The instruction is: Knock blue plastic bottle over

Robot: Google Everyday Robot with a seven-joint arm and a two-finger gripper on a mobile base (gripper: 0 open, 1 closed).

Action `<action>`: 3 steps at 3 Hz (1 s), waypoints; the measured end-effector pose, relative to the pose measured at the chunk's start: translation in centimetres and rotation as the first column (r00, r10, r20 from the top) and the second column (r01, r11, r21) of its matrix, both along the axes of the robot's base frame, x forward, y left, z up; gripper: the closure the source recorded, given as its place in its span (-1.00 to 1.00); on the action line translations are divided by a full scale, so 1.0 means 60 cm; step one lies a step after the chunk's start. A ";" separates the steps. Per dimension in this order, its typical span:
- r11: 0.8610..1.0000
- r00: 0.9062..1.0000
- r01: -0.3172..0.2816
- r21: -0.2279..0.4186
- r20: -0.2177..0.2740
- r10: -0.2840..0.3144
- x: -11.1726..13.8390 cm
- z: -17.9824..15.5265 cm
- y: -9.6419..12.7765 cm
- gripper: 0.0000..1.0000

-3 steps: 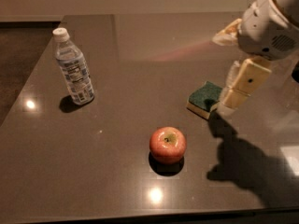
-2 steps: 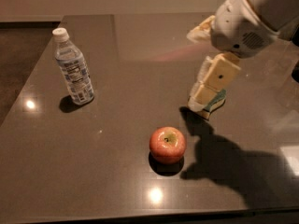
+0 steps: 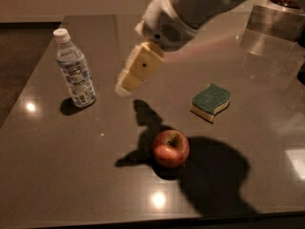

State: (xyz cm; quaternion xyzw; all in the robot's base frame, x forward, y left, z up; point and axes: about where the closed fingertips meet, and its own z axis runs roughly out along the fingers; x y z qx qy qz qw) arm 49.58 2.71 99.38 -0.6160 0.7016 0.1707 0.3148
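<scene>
The blue plastic bottle (image 3: pixel 73 69) stands upright at the left of the dark table (image 3: pixel 71 151). It is clear, with a white cap and a blue-and-white label. My gripper (image 3: pixel 125 86) hangs in the air to the right of the bottle, about one bottle width away, with its cream fingers pointing down and left. It does not touch the bottle. The white arm reaches in from the upper right.
A red apple (image 3: pixel 170 148) sits at the front centre in the arm's shadow. A green and yellow sponge (image 3: pixel 210 101) lies to the right. A shiny metal object (image 3: pixel 274 25) stands at the back right corner.
My gripper has moved left across the table, from over the sponge towards the bottle. The sponge is now uncovered. The bottle, apple and sponge have not moved.
</scene>
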 end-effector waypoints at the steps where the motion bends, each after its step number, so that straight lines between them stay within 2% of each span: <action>1: 0.999 0.999 0.035 0.028 -0.013 -0.035 0.027 -0.008 0.070 -1.00; 2: 0.994 0.995 0.091 0.058 -0.033 -0.090 0.055 -0.022 0.131 -1.00; 3: 0.987 0.990 0.129 0.098 -0.074 -0.122 0.072 -0.036 0.177 -1.00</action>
